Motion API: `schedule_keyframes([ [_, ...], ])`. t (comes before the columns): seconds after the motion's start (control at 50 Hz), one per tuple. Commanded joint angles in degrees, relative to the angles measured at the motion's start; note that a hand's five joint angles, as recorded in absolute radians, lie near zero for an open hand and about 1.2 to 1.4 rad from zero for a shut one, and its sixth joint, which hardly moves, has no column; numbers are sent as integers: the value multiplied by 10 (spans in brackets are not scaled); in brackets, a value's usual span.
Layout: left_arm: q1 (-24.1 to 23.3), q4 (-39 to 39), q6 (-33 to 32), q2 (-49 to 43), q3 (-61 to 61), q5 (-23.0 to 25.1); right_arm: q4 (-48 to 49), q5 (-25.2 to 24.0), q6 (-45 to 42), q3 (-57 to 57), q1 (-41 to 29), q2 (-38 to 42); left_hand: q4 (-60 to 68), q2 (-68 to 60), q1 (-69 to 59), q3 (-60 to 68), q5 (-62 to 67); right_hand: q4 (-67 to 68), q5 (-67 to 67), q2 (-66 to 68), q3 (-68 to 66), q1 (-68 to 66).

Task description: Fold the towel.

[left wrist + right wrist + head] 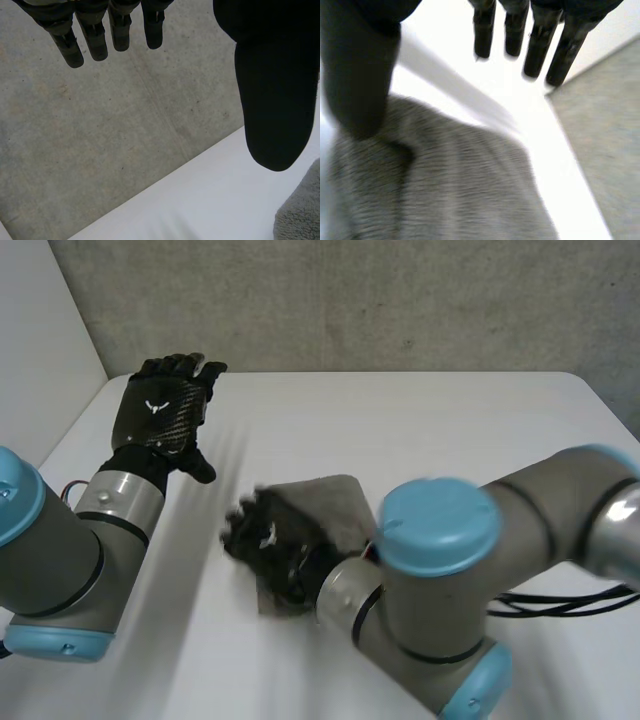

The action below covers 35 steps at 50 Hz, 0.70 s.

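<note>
Head view: where's the towel (338, 502)?
Grey, lying mid-table (430, 430), under the right hand (262, 540), whose fingers are straight and grip nothing.
And the left hand (160, 412)?
Near the far corner, fingers relaxed, empty, well apart from the towel.

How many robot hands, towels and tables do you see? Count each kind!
Hands: 2, the left hand and the right hand
Grey towel: 1
White table: 1
Total: 4
</note>
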<state>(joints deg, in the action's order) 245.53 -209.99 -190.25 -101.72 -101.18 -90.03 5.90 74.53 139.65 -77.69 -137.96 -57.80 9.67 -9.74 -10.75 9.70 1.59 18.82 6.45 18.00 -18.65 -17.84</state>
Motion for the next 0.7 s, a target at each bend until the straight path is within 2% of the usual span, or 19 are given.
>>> schedule_keyframes([
  [0.02, -5, -1, 4, -10, 22, 0, 81, 7, 149, -65, 44, -108, 5, -5, 5, 5, -14, -88, -65, -80, 86, 78],
  [0.1, -10, 0, 13, -24, 33, -1, 77, 24, 198, -77, 81, -133, 9, -8, 2, 9, -10, -88, -65, -80, 86, 78],
  [0.18, -22, 12, 49, -52, 49, 0, 54, 40, 216, -73, 116, -129, 14, -13, -3, 14, -5, -88, -65, -80, 86, 78],
  [0.38, -63, 91, 109, -142, 82, 4, 28, 37, 297, -44, 160, -48, 9, -8, 2, 9, -10, -88, -65, -80, 86, 78],
  [0.6, -76, 104, 121, -216, 85, 5, 17, 22, 299, -19, 161, 64, 10, -10, 0, 10, -9, -88, -65, -80, 86, 78],
  [0.7, -76, 107, 118, -193, 92, 3, 8, 27, 300, -19, 168, 51, 7, -6, 4, 7, -12, -88, -65, -80, 86, 78],
])
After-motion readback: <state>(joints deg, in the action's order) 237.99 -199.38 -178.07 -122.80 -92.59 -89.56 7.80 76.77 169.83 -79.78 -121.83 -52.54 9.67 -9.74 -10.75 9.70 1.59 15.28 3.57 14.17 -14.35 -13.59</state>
